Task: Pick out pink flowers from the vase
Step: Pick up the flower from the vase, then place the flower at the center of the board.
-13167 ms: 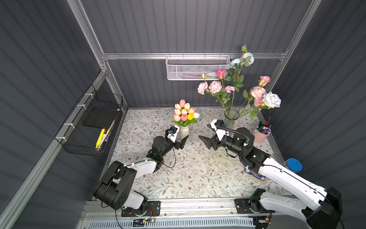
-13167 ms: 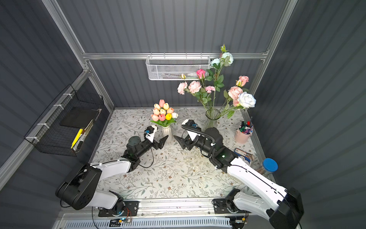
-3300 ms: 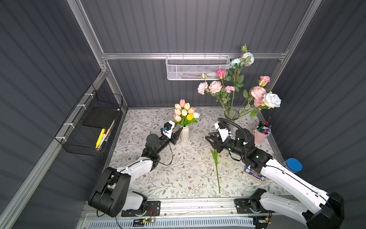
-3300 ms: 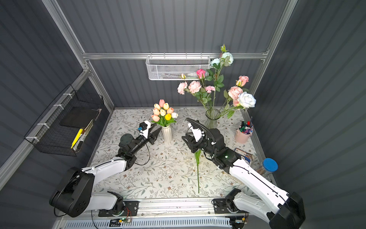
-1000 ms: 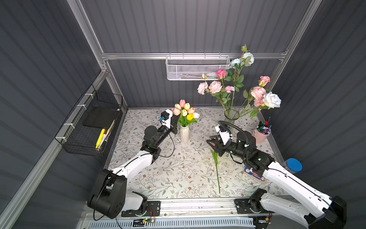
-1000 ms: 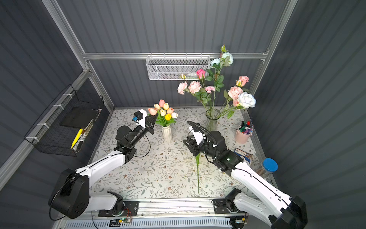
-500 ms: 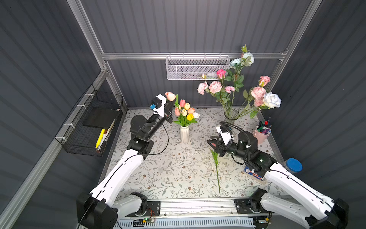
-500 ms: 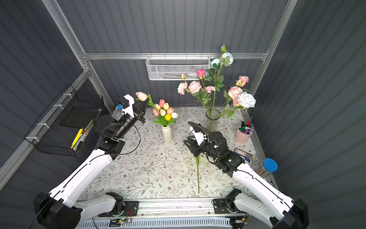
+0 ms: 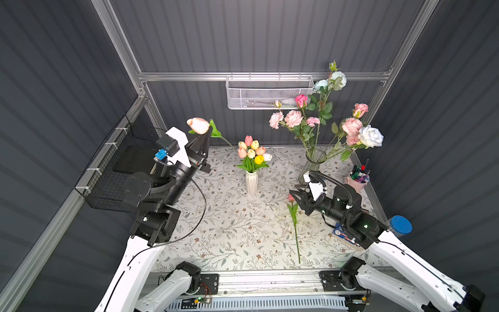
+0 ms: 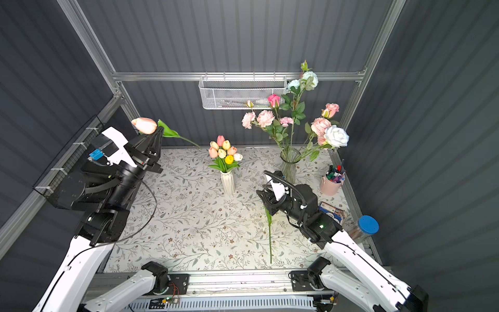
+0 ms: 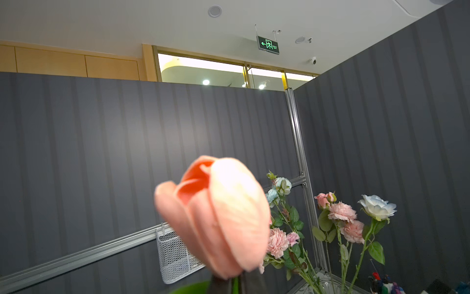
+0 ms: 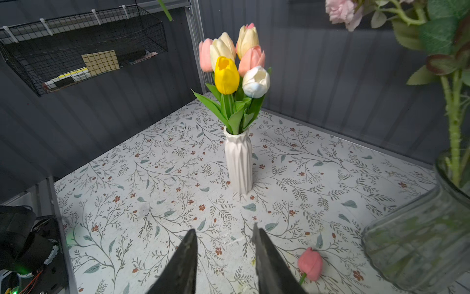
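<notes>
Peach-pink closed tulip (image 9: 198, 126), green-stemmed, pinched aloft by left gripper (image 9: 208, 131); right gripper (image 12: 223, 228) spread.

You had, by colour: raised tulip (image 9: 198, 125), peach-pink, green leaf; lying tulip (image 12: 310, 263), deeper pink; ribbed vase (image 9: 251, 183), white; table cover (image 9: 229, 229), white with grey-green sprigs, rust florets; pen cup (image 9: 356, 185), pink; jar lid (image 9: 401, 224), blue.

Overhead stereo pair (wrist cameras close)
</notes>
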`<state>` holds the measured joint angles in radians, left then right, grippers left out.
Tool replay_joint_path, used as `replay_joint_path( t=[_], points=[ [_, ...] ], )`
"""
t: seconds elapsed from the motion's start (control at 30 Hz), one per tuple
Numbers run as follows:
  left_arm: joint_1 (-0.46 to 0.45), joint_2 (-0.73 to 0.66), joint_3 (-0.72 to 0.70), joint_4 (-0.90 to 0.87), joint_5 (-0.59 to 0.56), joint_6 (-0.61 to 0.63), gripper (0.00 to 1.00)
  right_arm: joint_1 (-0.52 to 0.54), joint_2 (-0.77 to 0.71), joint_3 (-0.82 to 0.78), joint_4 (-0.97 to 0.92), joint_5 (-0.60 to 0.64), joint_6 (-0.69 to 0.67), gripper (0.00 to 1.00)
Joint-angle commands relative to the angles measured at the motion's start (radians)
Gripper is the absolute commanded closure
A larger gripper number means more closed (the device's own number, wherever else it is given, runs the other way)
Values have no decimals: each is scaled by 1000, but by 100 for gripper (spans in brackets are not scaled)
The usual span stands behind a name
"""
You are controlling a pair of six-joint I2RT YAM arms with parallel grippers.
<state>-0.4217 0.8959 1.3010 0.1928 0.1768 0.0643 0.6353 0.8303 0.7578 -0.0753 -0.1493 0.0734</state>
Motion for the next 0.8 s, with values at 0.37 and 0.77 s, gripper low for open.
replay_joint_path(
  t=[0.37, 0.77],
  points=[
    [0, 127, 267, -728, 50, -413, 100, -2, -62, 71, -162, 205, -6, 64],
    [5, 192, 49, -1054, -36, -437, 100, -1, -30, 92, -224, 338, 195, 62]
  ],
)
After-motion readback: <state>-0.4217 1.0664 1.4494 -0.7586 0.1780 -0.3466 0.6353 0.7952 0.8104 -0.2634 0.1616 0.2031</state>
